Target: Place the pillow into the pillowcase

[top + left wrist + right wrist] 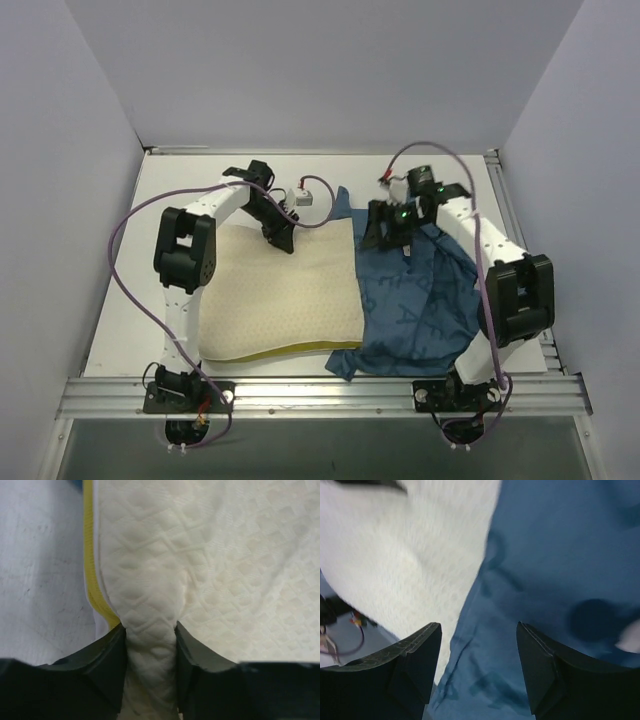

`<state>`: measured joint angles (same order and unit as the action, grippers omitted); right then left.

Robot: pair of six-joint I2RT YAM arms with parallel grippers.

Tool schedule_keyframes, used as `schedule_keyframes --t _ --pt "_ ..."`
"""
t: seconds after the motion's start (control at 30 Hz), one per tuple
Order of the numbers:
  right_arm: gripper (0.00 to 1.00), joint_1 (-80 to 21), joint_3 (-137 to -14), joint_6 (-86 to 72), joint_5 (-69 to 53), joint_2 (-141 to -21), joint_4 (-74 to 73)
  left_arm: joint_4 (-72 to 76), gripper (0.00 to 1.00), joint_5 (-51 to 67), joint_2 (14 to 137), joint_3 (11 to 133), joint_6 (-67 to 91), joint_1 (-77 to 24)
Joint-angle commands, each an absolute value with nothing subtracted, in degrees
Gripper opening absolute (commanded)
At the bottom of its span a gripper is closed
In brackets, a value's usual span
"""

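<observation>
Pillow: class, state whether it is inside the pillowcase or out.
Mostly out. The pillow lies bare beside the pillowcase, which only overlaps its right edge; whether that edge is inside, cannot tell.

This is a robotics lab test cell; plain pale partition walls (300, 70) box in a white desk (200, 170) on three sides. A slotted aluminium rail (320, 393) runs along its near edge; the left arm (185, 250) and the right arm (520, 290), both white and black, are bolted there. Purple cables (118, 228) loop loose from the arms; the small white box (305, 195) on a lead is the left gripper's camera.
</observation>
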<state>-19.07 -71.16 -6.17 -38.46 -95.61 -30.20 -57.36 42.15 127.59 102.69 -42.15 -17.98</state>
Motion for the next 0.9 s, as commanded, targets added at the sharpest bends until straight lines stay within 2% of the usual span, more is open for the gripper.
schedule_keyframes --t 0.0,0.07,0.1,0.13,0.17,0.27,0.33,0.53,0.67,0.77,0.8,0.83,0.87 --pt "0.62 -10.4 -81.3 -7.6 -37.9 -95.7 -33.9 -59.9 0.41 44.9 125.0 101.6 -49.4 -20.7" --pt "0.64 -7.6 -85.9 -7.0 -36.8 -98.0 -34.0 -59.2 0.24 43.5 122.7 101.3 -50.5 -22.5" --pt "0.64 -7.1 -88.6 -6.8 -36.1 -101.0 -34.4 -58.5 0.05 42.9 122.0 101.3 -50.9 -23.0" --pt "0.66 -6.9 -93.6 -6.6 -35.2 -102.3 -34.6 -58.2 0.0 42.0 121.3 101.3 -51.5 -23.9" --pt "0.85 -7.2 -95.9 -6.6 -34.0 -103.8 -34.7 -57.6 0.0 40.0 119.9 101.0 -51.9 -25.3" --pt "0.96 -8.5 -102.6 -6.8 -33.0 -108.7 -34.6 -55.6 0.0 38.2 117.4 99.4 -52.6 -27.6" --pt "0.96 -10.5 -104.9 -5.9 -30.9 -111.6 -35.2 -54.8 0.0 37.7 116.3 98.6 -52.8 -28.3" --pt "0.92 -11.6 -105.3 -3.5 -27.2 -119.3 -38.5 -52.4 0.0 35.7 114.1 96.9 -52.3 -29.2" --pt "0.88 -11.9 -106.6 -1.9 -31.1 -122.1 -43.8 -51.7 0.0 35.6 113.2 97.9 -51.3 -29.4" --pt "0.82 -12.9 -107.8 -0.4 -34.4 -123.5 -47.4 -51.3 0.0 35.8 112.8 98.5 -51.1 -29.9" --pt "0.78 -13.4 -108.9 0.9 -35.0 -124.5 -48.1 -51.0 0.0 35.9 112.6 98.6 -50.9 -30.1" --pt "0.62 -13.9 -109.5 1.3 -35.8 -125.0 -48.8 -50.9 0.0 35.9 112.2 98.8 -50.8 -30.8" --pt "0.54 -14.1 -110.1 1.1 -37.4 -125.6 -48.9 -50.6 0.0 36.4 112.0 98.8 -50.8 -31.0"
